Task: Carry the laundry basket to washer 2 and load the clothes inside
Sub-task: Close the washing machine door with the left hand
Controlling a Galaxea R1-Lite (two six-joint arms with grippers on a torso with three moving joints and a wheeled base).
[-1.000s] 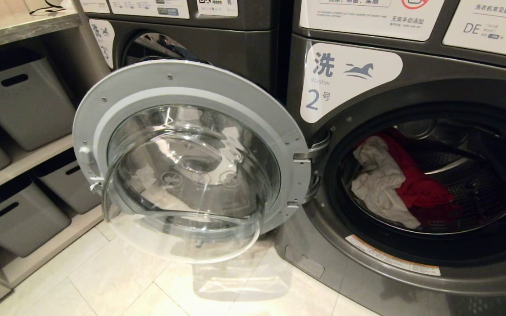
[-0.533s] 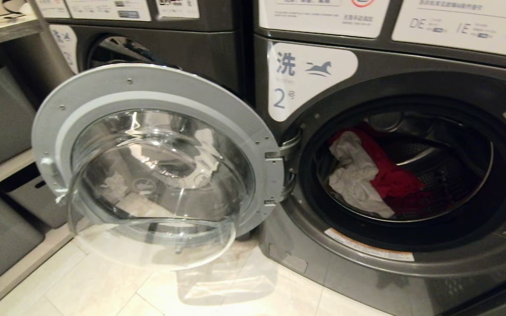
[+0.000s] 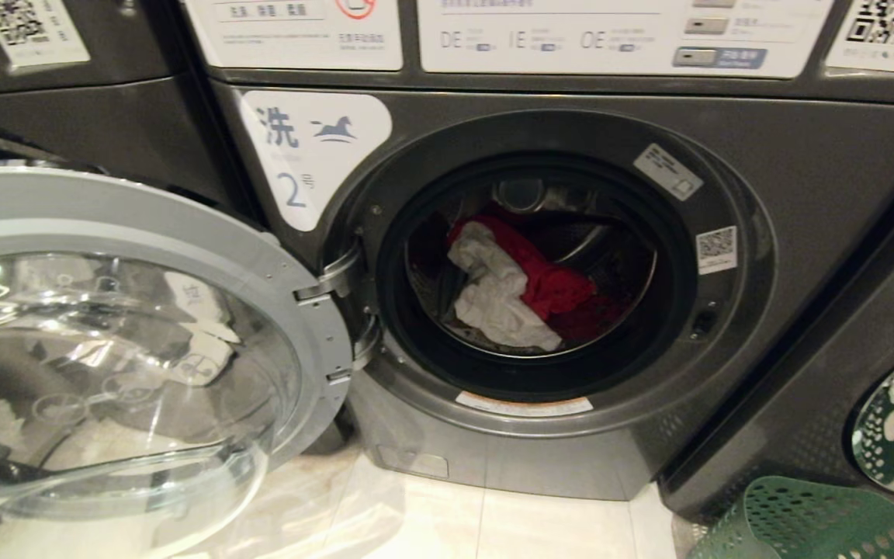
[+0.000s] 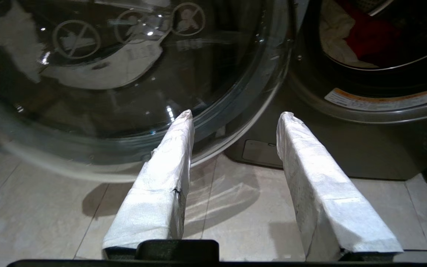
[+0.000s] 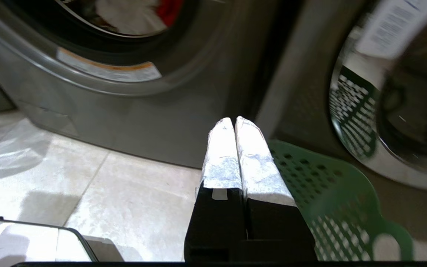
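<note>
Tiled floor (image 3: 540, 528) | laundry basket (image 5: 328, 193) just beside right tool (image 5: 234, 122), pinched empty | left tool (image 4: 235, 115) parted, empty

A self-service laundry room: numbered dark grey front-loading washer 2 (image 3: 804, 233) stands between identical machines, with white instruction stickers with QR codes (image 3: 625, 31) above its door opening.
</note>
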